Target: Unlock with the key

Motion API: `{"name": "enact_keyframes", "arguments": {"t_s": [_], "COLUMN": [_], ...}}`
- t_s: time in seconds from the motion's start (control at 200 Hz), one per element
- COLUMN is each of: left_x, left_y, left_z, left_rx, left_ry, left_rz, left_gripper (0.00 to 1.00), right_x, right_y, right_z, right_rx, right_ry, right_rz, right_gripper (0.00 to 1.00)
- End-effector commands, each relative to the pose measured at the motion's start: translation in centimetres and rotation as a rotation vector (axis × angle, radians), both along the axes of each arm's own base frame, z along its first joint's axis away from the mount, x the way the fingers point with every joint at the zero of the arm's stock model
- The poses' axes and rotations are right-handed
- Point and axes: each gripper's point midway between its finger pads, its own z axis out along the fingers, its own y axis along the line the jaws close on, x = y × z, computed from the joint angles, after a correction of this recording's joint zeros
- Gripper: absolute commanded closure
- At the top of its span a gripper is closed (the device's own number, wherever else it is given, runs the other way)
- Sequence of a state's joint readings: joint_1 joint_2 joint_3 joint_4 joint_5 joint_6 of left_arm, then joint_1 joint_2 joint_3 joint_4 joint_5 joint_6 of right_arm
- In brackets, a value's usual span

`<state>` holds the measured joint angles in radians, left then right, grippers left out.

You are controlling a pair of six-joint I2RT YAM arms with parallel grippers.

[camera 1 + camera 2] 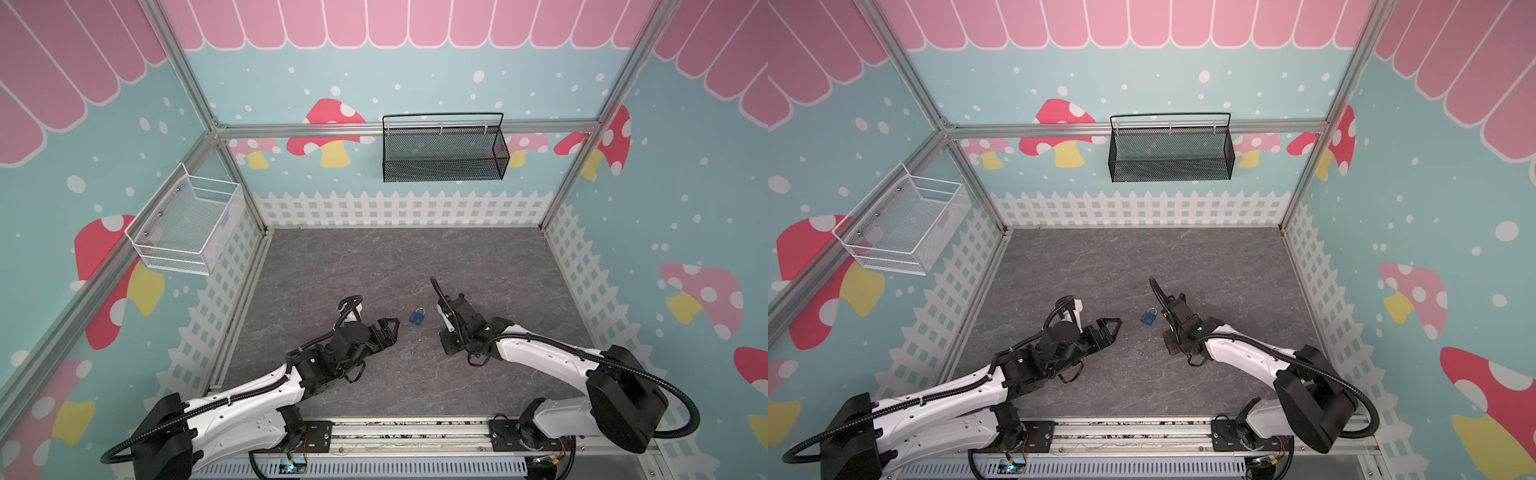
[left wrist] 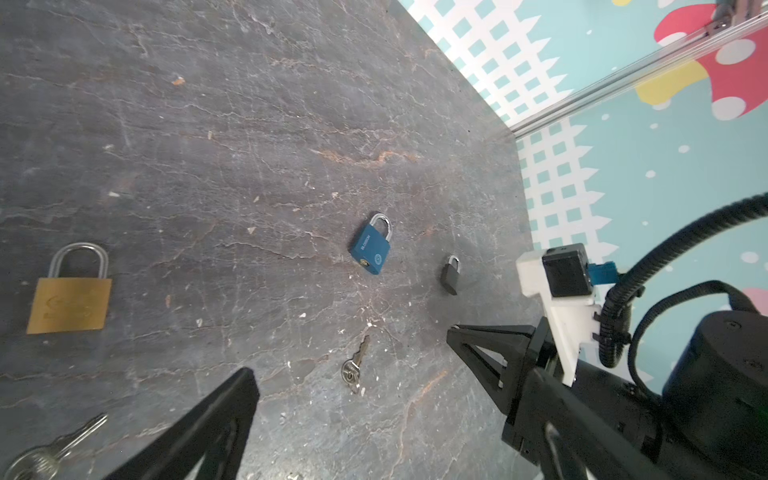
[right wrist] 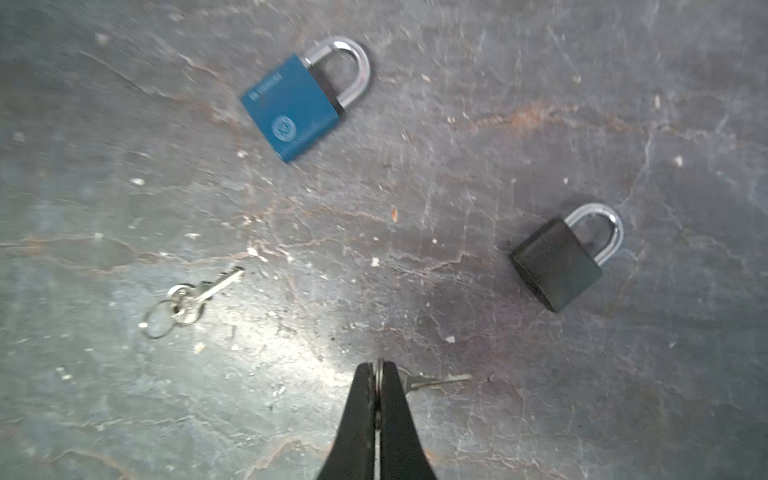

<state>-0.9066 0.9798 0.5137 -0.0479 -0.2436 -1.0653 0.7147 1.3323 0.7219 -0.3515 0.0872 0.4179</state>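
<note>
Right fingers (image 3: 361, 415) pinch the head of a small key (image 3: 436, 380), its blade sticking out sideways just over the grey counter (image 3: 623, 415) (touching or not, I cannot tell). Near it lies a black padlock (image 3: 557, 266), with a blue padlock (image 3: 295, 108) farther off and a second key (image 3: 195, 295) on a ring near that. Left fingers (image 2: 216, 424) stand spread wide, a brass padlock (image 2: 68, 303) lying nearby.
</note>
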Motion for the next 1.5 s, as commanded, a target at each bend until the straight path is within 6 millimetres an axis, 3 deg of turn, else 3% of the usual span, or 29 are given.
{"name": "enact_keyframes", "arguments": {"t_s": [0.0,0.19,0.425,0.62,0.845,1.131,1.381,1.496], "left_x": [-0.4,-0.5,-0.3,-0.3,-0.4,-0.3,0.9,1.7], "left_y": [-0.9,-0.6,-1.0,-1.5,-2.7,-3.9,-0.8,0.9], "left_z": [2.5,5.2,7.7,8.4,8.0,7.3,6.9,8.5], "left_rx": [-0.078,-0.069,-0.124,-0.11,-0.119,-0.112,-0.092,-0.036], "left_ry": [-0.007,-0.034,0.028,0.068,0.129,0.17,0.127,-0.037], "left_rz": [-0.027,-0.06,-0.153,-0.185,-0.222,-0.261,-0.146,-0.117], "left_gripper": [0.0,0.01,0.1,0.17,0.22,0.29,0.31,0.3], "right_x": [0.0,-1.2,-3.2,-4.5,-6.2,-7.7,-8.2,-7.4], "right_y": [2.5,5.1,8.1,10.5,12.6,14.2,14.1,13.9], "right_z": [3.2,7.7,12.6,15.9,17.5,17.8,20.2,22.5], "right_rx": [0.115,0.254,0.356,0.427,0.427,0.393,0.473,0.555], "right_ry": [-0.053,-0.134,-0.277,-0.385,-0.471,-0.552,-0.624,-0.608], "right_rz": [0.109,0.264,0.486,0.616,0.74,0.834,0.817,0.699], "right_gripper": [1.0,1.0,1.0,1.0,1.0,1.0,1.0,1.0]}}
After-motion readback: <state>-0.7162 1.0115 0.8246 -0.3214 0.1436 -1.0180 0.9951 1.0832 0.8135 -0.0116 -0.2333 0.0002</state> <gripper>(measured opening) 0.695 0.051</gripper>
